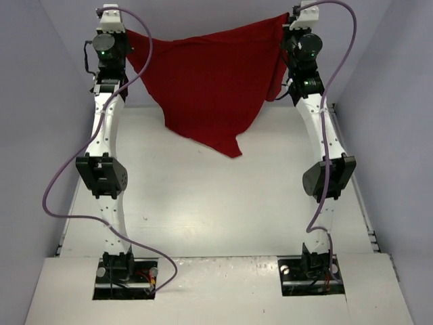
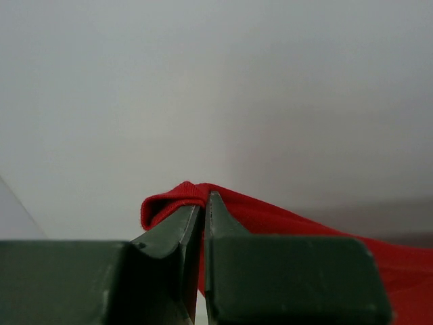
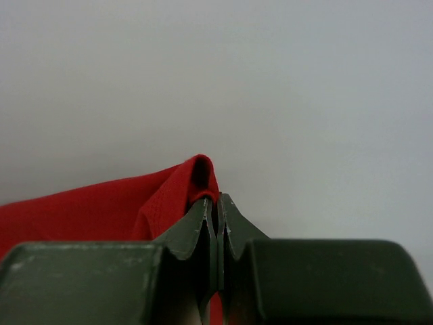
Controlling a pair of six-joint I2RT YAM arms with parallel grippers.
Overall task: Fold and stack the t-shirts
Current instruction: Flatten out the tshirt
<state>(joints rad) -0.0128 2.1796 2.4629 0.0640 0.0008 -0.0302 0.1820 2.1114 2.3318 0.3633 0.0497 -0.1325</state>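
Your plain dark red cloth t-shirt (image 1: 210, 88) hangs at the far end of the white table (image 1: 223, 210), stretched between both arms. Its lowest point droops toward the table; you can't tell if it touches. It looks soft, light and wrinkly, so expect it to sag and bunch. The left fingers (image 2: 169, 235) pinch one folded edge and the right fingers (image 3: 186, 233) pinch another. Keep your hold on those outer edges so the cloth can spread flat.
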